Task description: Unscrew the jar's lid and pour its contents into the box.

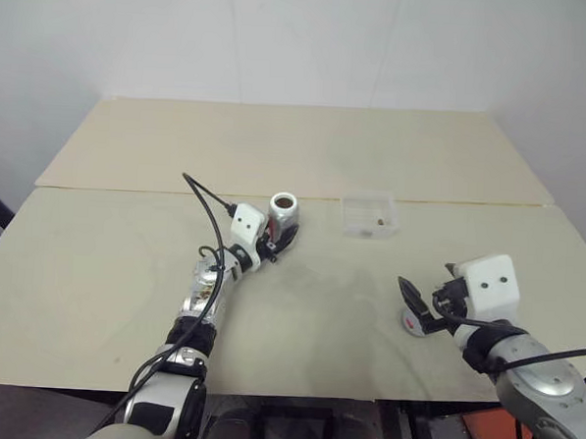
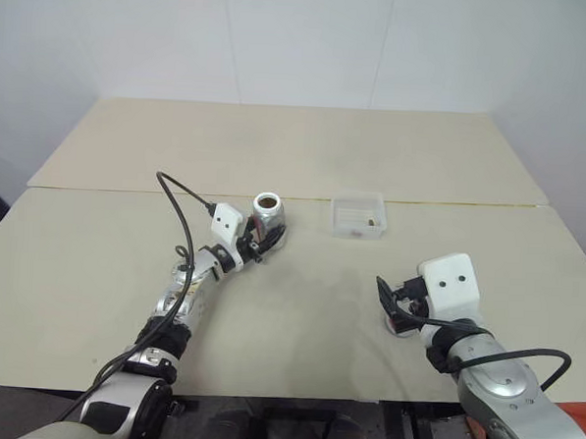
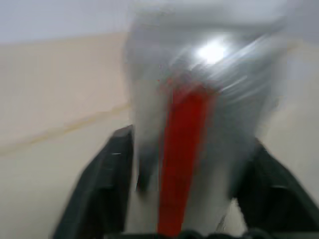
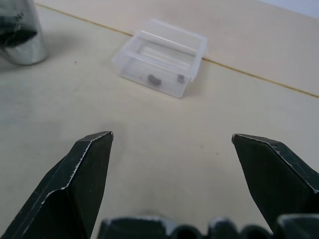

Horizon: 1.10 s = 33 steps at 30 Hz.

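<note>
Presently: jar (image 1: 284,213) upright on worktop (image 1: 122,289), near the middle, just short of the seam running from the left edge to the right edge. Lid off; mouth open, dark inside. Red vertical mark on label seen close in left wrist view.

Left gripper (image 1: 280,240) level at the jar's base, black fingers (image 3: 102,191) either side of the jar body. Whether pressing the jar or slightly slack: cannot tell, left wrist view blurred.

Box (image 1: 370,215) beside the jar toward the right edge, a clear gap between the two, same row along the seam. Clear plastic, open on top. Contents (image 4: 155,79): two small dark bits lying on the box floor, seen through the wall in right wrist view.

Right gripper (image 1: 416,307) well above worktop near the front-right corner, well apart from box and jar. Fingers (image 4: 79,184) spread wide, nothing between them, bare worktop in the gap.

Lid (image 1: 414,323): small round piece, red at its edge, resting on worktop under the right gripper, partly hidden by it.
</note>
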Each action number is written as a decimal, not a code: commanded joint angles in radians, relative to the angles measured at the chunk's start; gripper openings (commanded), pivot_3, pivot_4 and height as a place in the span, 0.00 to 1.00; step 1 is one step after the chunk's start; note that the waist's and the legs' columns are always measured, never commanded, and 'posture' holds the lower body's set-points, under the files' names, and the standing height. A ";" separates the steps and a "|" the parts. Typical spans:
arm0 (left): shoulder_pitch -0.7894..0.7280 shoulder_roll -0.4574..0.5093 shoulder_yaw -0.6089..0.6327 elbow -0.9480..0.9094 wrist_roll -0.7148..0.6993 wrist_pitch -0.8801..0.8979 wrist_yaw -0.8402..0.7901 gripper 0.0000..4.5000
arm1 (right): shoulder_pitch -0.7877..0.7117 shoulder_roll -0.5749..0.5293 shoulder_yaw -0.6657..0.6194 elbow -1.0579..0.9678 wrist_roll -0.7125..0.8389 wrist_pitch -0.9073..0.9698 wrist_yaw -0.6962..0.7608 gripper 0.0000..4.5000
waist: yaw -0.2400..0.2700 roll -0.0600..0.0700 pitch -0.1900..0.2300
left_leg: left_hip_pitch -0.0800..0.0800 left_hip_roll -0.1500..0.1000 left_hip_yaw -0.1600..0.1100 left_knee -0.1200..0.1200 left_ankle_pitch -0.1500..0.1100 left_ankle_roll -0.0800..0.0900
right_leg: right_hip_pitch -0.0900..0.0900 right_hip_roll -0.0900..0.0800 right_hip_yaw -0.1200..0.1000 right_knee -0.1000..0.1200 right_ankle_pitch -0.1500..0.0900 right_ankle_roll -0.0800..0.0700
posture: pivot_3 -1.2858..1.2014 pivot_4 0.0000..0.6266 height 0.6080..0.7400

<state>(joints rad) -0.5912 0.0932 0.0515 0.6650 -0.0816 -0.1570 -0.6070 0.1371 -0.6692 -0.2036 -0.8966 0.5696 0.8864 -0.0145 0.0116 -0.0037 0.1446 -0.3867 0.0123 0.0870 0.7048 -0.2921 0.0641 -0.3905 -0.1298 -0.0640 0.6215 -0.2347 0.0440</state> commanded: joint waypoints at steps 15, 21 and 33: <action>0.222 0.119 -0.014 -0.415 -0.087 0.154 -0.062 0.99 | 0.029 0.045 -0.024 -0.063 -0.043 -0.011 0.105 1.00 | -0.007 0.000 0.000 | 0.000 0.001 0.000 -0.002 0.000 -0.001 | 0.000 0.000 0.000 -0.002 0.000 0.000 | 0.52 0.24 1.00; 0.363 0.241 0.022 -0.711 -0.225 0.278 -0.154 0.99 | 0.070 -0.018 -0.057 -0.059 -0.067 -0.105 0.263 1.00 | -0.001 0.000 0.000 | 0.000 0.002 -0.001 -0.002 0.000 -0.001 | 0.000 0.000 0.000 -0.008 0.000 -0.001 | 0.52 0.24 1.00; 0.487 0.561 0.097 -0.993 -0.471 0.462 -0.412 0.99 | 0.286 -0.162 -0.534 0.131 0.007 -0.478 0.915 1.00 | -0.002 0.001 0.000 | 0.006 0.002 0.001 -0.005 -0.002 0.003 | 0.004 0.000 0.002 -0.010 0.000 -0.001 | 0.52 0.24 1.00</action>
<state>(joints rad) -0.1157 0.6361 0.1341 -0.2990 -0.5455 0.3251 -0.9991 0.4249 -0.8169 -0.6802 -0.7818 0.5881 0.4795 0.8437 0.0092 -0.0030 0.1445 -0.3804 0.0146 0.0882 0.6993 -0.2945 0.0669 -0.3866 -0.1296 -0.0618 0.6119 -0.2345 0.0424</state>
